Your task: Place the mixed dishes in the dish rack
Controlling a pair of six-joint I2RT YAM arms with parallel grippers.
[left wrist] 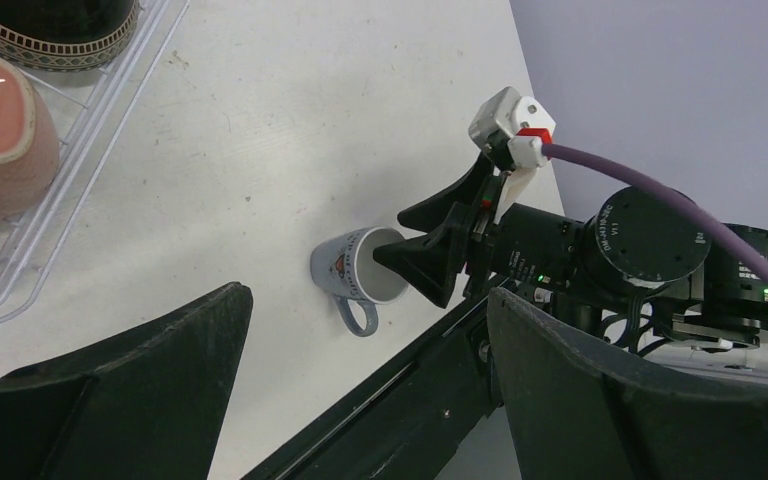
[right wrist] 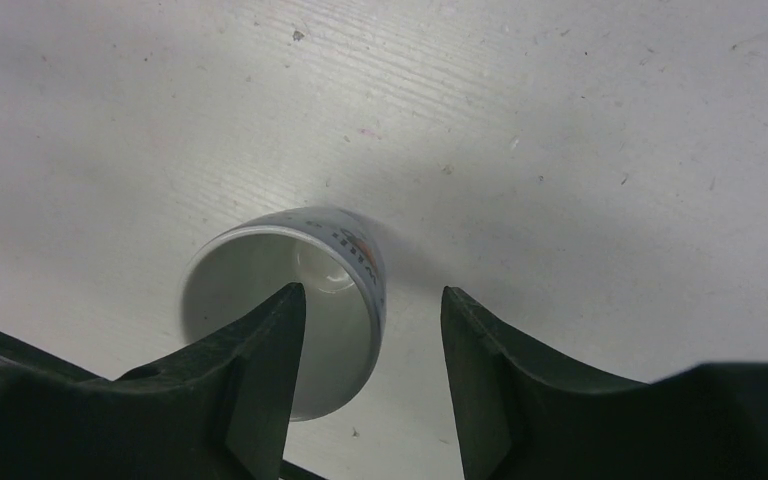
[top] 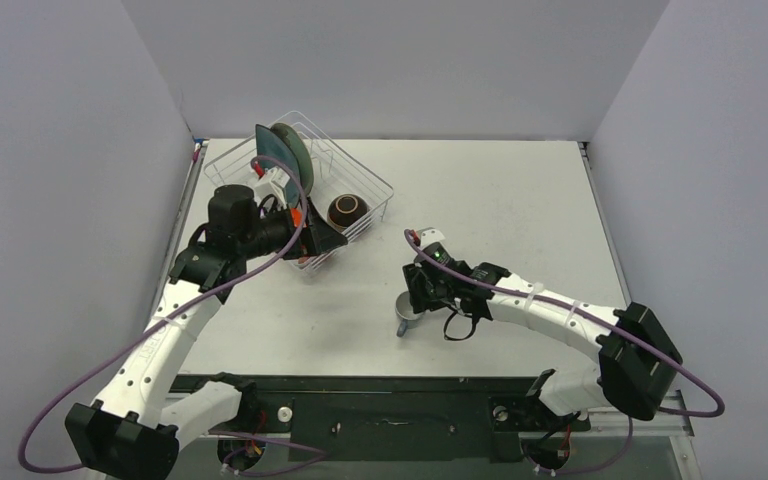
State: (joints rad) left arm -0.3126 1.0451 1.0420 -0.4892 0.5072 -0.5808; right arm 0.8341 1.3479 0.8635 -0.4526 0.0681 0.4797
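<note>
Near the front edge of the surface (top: 520,200), your half-open right claw (right wrist: 372,293) straddles the rim of the grey-blue mug (right wrist: 260,265), unclamped: pinch next, then lift.

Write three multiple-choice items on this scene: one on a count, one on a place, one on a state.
1. How many plates stand in the dish rack? A none; B two; C four.
2. Where is the grey-blue mug? A in the dish rack; B on a plate; C on the table at the right hand.
3. The left hand is: A open; B shut on a plate; C shut on the mug.
Key: B, two stand on edge at the rack's far end. C, it stands upright on bare table. A, its jaws gape with nothing between.
</note>
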